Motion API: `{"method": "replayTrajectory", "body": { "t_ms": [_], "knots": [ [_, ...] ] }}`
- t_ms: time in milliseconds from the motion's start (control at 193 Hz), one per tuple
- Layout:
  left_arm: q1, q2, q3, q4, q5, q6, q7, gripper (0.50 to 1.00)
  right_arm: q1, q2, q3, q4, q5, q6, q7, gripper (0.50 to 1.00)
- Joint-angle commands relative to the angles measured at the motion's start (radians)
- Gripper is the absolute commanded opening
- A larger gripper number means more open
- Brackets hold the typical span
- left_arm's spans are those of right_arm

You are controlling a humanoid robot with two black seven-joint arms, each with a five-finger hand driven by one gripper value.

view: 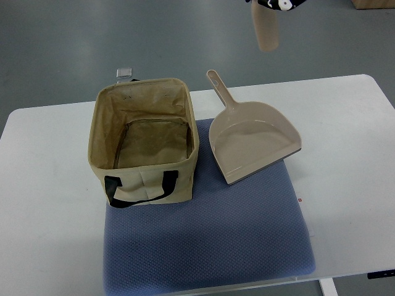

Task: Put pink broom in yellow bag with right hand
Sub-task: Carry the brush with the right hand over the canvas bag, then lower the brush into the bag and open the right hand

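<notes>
The yellow-beige fabric bag (145,145) stands open and upright on the left of a blue mat (210,240), black handle toward me; it looks empty. A pink, blurred part of the broom (266,28) hangs down from the top edge, high above the table and beyond the dustpan. A black-and-white hand (281,5), cut off by the top edge, is shut on its upper end. I cannot see which side this hand's arm comes from. The rest of the broom is out of frame.
A pink-beige dustpan (253,145) lies right of the bag, half on the mat, its handle pointing away. The mat lies on a white table (352,160). A small metal clip (124,73) shows behind the bag. Grey floor lies beyond.
</notes>
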Motion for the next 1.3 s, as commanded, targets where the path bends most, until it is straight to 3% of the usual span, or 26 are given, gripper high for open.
{"method": "replayTrajectory", "body": {
  "t_ms": [0, 435, 1031, 1202, 1295],
  "knots": [
    [0.000, 0.000, 0.000, 0.000, 0.000, 0.000, 0.000, 1.000, 0.015, 0.087, -0.002, -0.035, 0.002, -0.001, 0.000, 0.500],
    [0.000, 0.000, 0.000, 0.000, 0.000, 0.000, 0.000, 1.000, -0.003, 0.436, 0.006, -0.134, 0.001, -0.021, 0.000, 0.500],
    [0.000, 0.000, 0.000, 0.000, 0.000, 0.000, 0.000, 1.000, -0.130, 0.537, -0.006, -0.148, -0.002, -0.024, -0.014, 0.500],
    [0.000, 0.000, 0.000, 0.000, 0.000, 0.000, 0.000, 1.000, -0.132, 0.531, -0.005, -0.150, 0.001, -0.067, -0.015, 0.772],
    [0.000, 0.000, 0.000, 0.000, 0.000, 0.000, 0.000, 1.000, -0.132, 0.528, 0.001, -0.150, 0.001, -0.072, -0.017, 0.850]
  ]
}}
